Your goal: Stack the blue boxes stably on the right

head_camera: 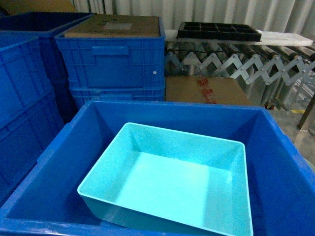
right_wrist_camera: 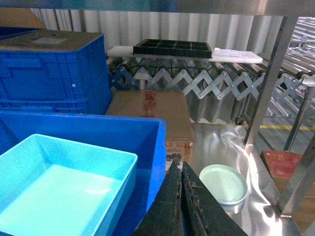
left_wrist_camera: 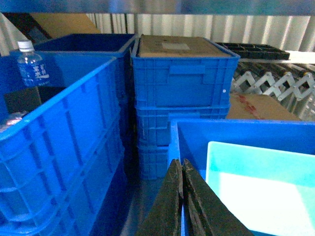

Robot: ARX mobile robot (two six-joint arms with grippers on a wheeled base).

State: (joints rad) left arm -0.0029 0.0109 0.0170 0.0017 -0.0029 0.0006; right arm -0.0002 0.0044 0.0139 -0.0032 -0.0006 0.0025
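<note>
A pale turquoise blue box (head_camera: 172, 184) lies tilted inside a large dark blue crate (head_camera: 283, 172) in front of me; it has no lid and holds nothing. The left wrist view shows the same box (left_wrist_camera: 261, 191) at lower right, and the right wrist view shows it (right_wrist_camera: 59, 187) at lower left. My left gripper (left_wrist_camera: 180, 162) is shut with nothing in it, held above the crate's left wall. My right gripper (right_wrist_camera: 179, 162) is shut and bare too, just outside the crate's right wall. Neither gripper shows in the head view.
Stacked dark blue ribbed crates (head_camera: 113, 59) stand behind and to the left, one topped with cardboard (head_camera: 115, 24). A cardboard carton (head_camera: 206, 91) and a roller conveyor (head_camera: 246, 64) with a black tray (head_camera: 219, 32) lie behind. A pale round plate (right_wrist_camera: 224, 183) sits on the metal floor; a water bottle (left_wrist_camera: 32, 66) stands left.
</note>
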